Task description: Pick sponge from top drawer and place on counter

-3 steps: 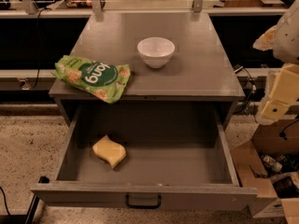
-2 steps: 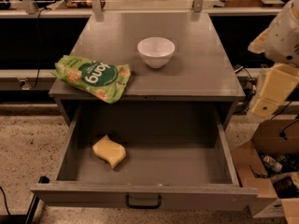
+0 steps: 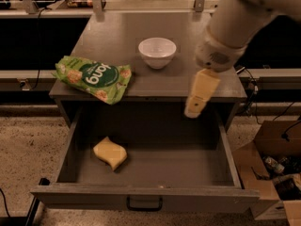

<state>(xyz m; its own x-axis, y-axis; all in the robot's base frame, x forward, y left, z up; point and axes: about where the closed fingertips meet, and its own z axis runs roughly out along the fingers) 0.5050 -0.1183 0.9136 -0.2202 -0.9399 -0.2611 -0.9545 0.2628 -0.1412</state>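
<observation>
The pale yellow sponge (image 3: 110,153) lies on the floor of the open top drawer (image 3: 197,166), in its left half. The drawer's dark handle (image 3: 144,204) is at the front. The grey counter (image 3: 117,36) is above it. My gripper (image 3: 196,102), with cream-yellow fingers pointing down, hangs over the counter's front edge at the right, above the right part of the drawer and well to the right of the sponge. It holds nothing that I can see.
A green snack bag (image 3: 93,77) lies on the counter's left front corner and overhangs the edge. A white bowl (image 3: 157,52) stands mid-counter. An open cardboard box (image 3: 275,173) with clutter sits on the floor at the right.
My arm has swung in from the right edge of the view to over the counter's front right and the drawer. The sponge, bag and bowl have not moved.
</observation>
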